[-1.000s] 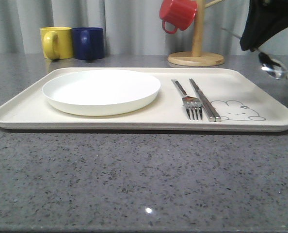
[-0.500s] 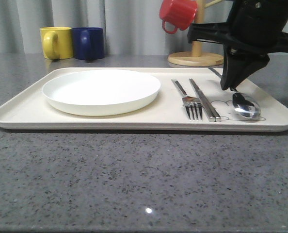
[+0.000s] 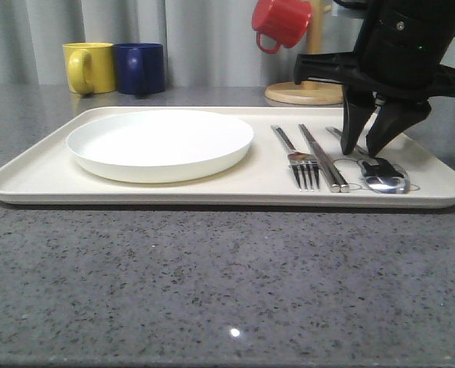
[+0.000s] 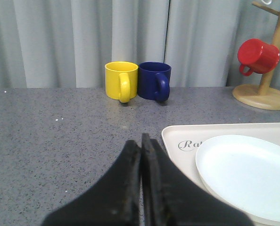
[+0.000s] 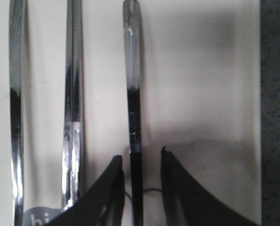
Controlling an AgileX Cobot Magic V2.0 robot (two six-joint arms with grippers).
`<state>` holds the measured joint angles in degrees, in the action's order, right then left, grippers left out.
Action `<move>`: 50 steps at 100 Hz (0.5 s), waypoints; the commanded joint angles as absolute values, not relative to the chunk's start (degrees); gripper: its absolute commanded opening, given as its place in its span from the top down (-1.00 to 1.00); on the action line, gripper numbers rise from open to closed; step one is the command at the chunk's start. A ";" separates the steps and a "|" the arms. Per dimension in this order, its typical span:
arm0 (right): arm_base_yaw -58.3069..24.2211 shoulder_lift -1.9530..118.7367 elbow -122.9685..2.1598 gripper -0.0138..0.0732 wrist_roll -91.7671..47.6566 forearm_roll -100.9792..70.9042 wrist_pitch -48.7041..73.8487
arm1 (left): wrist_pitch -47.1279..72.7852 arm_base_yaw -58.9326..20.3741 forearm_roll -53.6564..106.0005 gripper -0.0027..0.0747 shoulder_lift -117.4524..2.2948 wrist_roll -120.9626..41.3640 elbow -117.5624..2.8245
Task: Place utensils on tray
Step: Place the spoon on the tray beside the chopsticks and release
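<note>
Three utensils: lying on tray [image 3: 51, 178], side by side, at 3 o'clock of plate [image 3: 160, 143].
Fork [image 3: 305, 173]: flat on tray, tines toward camera, just beside chopsticks [image 3: 325, 159] on plate side.
Chopsticks: paired, touching each other, straight, between fork and spoon [image 3: 386, 179].
Spoon: flat on tray at 3 o'clock of chopsticks, bowl toward camera over rabbit drawing, handle running to 12 o'clock; in right wrist view handle [image 5: 133, 75] seen between the two fingers, apart from both.
Right claw [image 3: 371, 142]: directly above spoon, pointed down, fingers narrowly parted, straddling handle, gripping nothing; fingertips just above tray surface, contact with tray cannot tell.
Left claw [image 4: 141, 146]: fingers pressed together, nothing between them, over bare table [image 4: 60, 141] at 9 o'clock of tray corner.
Tray: cream, low rim, on grey speckled table; "Ra" script visible at near corner in left wrist view.
Plate: white, round, on left half of tray.
Background, 12 o'clock of tray: yellow mug [image 3: 88, 67] and blue mug [image 3: 140, 68] touching; red mug [image 3: 280, 22] hung on wooden mug tree [image 3: 310, 86].
</note>
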<state>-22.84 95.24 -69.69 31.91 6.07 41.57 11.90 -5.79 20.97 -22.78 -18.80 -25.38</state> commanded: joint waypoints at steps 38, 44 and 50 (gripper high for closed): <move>-22.24 88.19 -71.99 0.08 31.94 9.38 39.38 | 7.44 -5.63 21.43 0.98 -23.11 -18.45 -26.90; -21.34 86.63 -71.99 0.08 31.94 10.89 39.49 | 7.44 -5.63 21.43 0.98 -23.11 -18.45 -26.90; -20.18 84.73 -71.99 0.08 31.89 12.43 40.29 | 7.44 -5.63 21.43 0.98 -23.11 -18.45 -26.90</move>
<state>-21.80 89.45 -69.85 31.91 8.96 41.60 11.90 -5.79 20.97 -22.78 -18.80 -25.38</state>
